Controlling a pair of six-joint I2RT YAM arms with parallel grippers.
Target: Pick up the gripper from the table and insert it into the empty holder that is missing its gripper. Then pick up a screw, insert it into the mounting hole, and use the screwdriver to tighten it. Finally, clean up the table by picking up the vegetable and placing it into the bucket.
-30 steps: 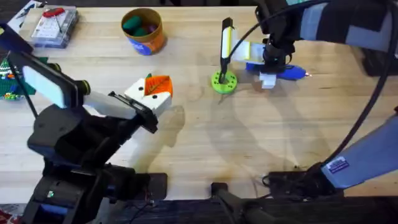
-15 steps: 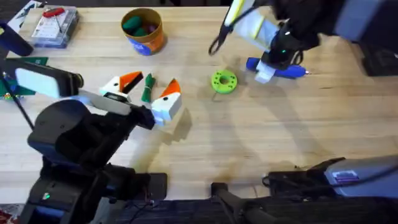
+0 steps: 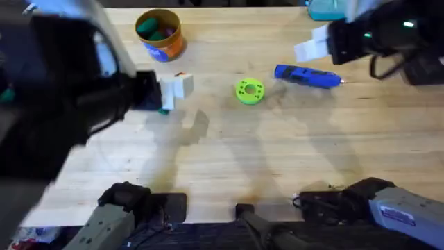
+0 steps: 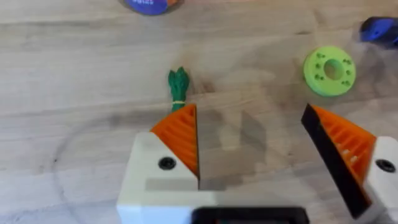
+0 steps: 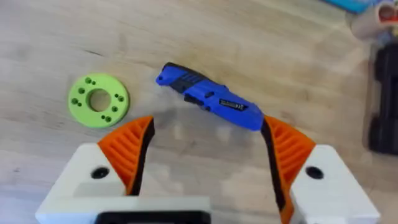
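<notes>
My left gripper [image 4: 252, 149] hangs spread wide above the table [image 3: 229, 160], the vegetable [image 4: 178, 84] lying just past its left fingertip. My right gripper [image 5: 205, 146] is spread too, the screwdriver [image 5: 208, 104] flat on the table beyond its fingertips. Farther back I see the bucket [image 3: 159, 33] holding green pieces.

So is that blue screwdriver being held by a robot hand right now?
No, the screwdriver lies loose on the table, beyond the right gripper's open fingers.
</notes>
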